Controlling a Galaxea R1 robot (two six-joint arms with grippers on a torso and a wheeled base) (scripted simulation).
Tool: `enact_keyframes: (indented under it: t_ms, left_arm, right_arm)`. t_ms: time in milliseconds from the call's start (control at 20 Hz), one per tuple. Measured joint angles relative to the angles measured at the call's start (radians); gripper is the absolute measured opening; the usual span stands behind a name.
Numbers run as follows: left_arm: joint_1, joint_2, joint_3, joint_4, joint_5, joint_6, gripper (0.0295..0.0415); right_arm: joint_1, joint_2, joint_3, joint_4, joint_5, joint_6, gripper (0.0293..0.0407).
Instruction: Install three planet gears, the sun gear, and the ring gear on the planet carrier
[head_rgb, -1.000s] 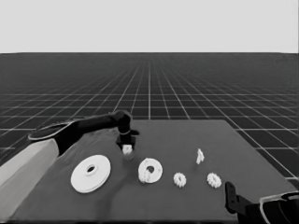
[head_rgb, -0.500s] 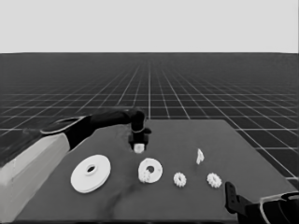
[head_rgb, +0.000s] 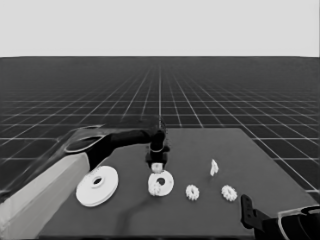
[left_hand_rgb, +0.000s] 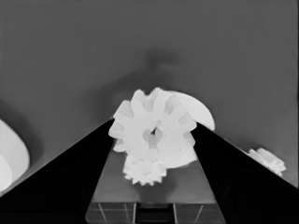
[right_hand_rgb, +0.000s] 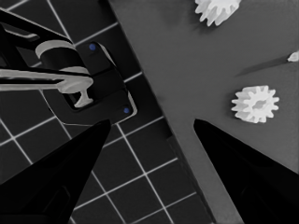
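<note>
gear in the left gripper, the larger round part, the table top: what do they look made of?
Gear held by the left gripper above the smaller round part: plain matte white with no glint, plastic-like, though a render leaves it open.
Larger round part: same flat white, probably the same stuff.
Table: dark, even, non-reflective surface; material unclear.

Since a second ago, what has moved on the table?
The left gripper, shut on a gear, carried it rightward and now holds it just above the smaller round part, where one gear already sits. The larger round part, the loose gears and the parked right gripper stayed put.
</note>
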Motion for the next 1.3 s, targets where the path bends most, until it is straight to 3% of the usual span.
enact_keyframes:
  t_ms: [400,500,550,900,1050,1300]
  left_arm:
    - [0.048,0.020,-0.058,0.039,-0.030,0.031,0.0312]
    - [0.048,0.020,-0.059,0.039,-0.031,0.031,0.0372]
    - [0.048,0.020,-0.059,0.039,-0.031,0.031,0.0381]
    - [0.048,0.020,-0.059,0.039,-0.031,0.031,0.0385]
    - [-0.064,-0.019,0.056,-0.055,0.033,-0.032,0.0385]
    - [-0.093,-0.021,0.066,-0.082,0.043,-0.038,0.0385]
  right_arm:
    - [0.000,0.000,0.000,0.000,0.000,0.000,0.0385]
    - [0.000,0.000,0.000,0.000,0.000,0.000,0.0385]
    - [0.000,0.000,0.000,0.000,0.000,0.000,0.0385]
    - [0.000,0.000,0.000,0.000,0.000,0.000,0.0385]
    - [0.000,0.000,0.000,0.000,0.000,0.000,0.0385]
    - [0.000,0.000,0.000,0.000,0.000,0.000,0.0385]
